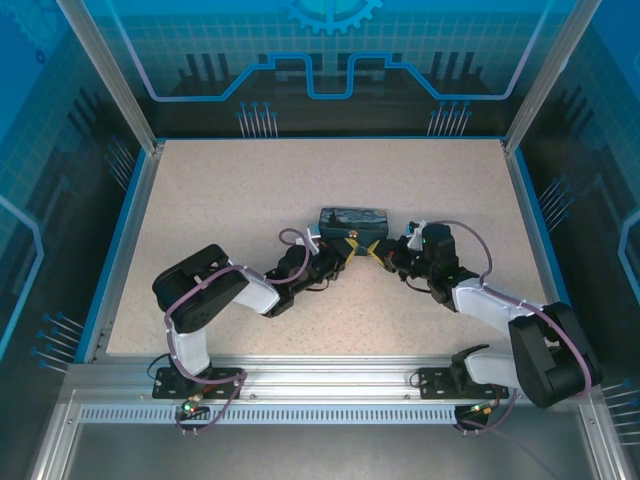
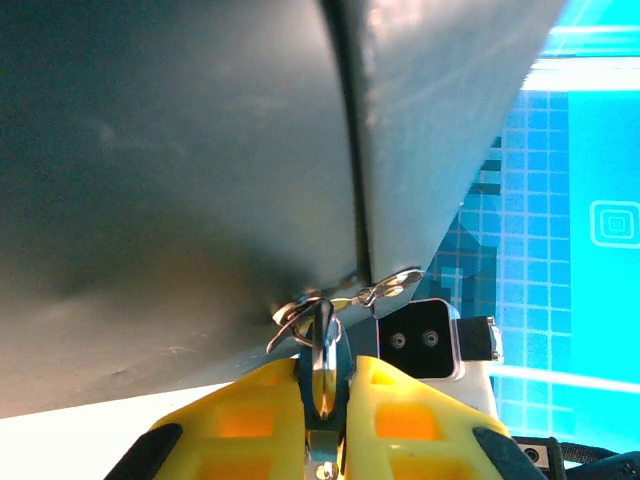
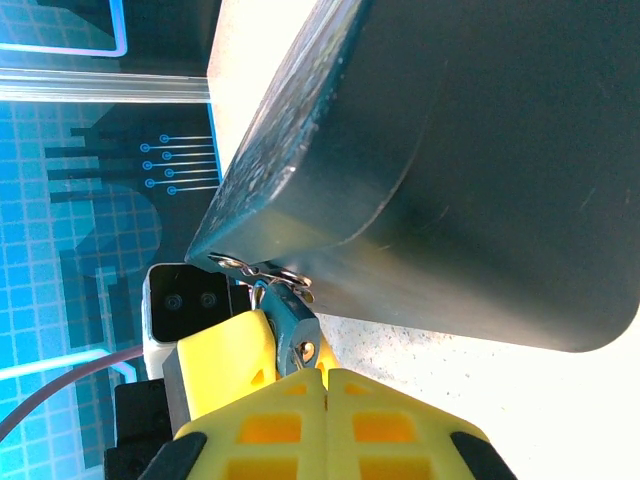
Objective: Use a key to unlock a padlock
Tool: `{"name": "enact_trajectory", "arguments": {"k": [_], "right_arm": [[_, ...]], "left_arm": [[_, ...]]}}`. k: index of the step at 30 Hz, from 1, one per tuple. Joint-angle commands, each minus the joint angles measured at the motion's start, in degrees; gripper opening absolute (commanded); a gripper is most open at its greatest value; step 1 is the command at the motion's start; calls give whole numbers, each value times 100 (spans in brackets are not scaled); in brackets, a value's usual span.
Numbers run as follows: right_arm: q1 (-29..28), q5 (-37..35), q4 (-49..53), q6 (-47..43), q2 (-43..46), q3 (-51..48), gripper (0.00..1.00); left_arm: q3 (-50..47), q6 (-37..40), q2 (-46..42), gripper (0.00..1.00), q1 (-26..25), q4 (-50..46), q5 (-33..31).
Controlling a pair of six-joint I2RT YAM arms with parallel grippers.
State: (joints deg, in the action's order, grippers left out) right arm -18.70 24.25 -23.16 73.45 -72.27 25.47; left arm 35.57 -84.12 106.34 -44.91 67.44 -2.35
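Within blue walls point(image 1: 40, 130), speckled table point(image 1: 220, 200), padlock point(image 3: 297, 325), key point(image 2: 322, 368)

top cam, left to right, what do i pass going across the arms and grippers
left arm → left gripper → right gripper → right arm

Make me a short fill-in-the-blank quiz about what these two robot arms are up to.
1. The tiny blue-green padlock sits against a dark ___ in the middle of the table.
2. The left gripper and the right gripper both have ___ fingers.
3. The table's speckled top has a ___ border.

Missing words: box; yellow; blue.
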Motion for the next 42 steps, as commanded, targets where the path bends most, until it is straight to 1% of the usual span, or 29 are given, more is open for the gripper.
{"name": "enact_trajectory", "arguments": {"k": [1, 42], "right_arm": [[54, 18, -20, -94, -67, 19, 0], [16, 74, -107, -25, -219, 307, 0]], "left_arm": [[150, -61, -148, 0, -36, 362, -79], [235, -59, -27, 0, -97, 358, -47]]}}
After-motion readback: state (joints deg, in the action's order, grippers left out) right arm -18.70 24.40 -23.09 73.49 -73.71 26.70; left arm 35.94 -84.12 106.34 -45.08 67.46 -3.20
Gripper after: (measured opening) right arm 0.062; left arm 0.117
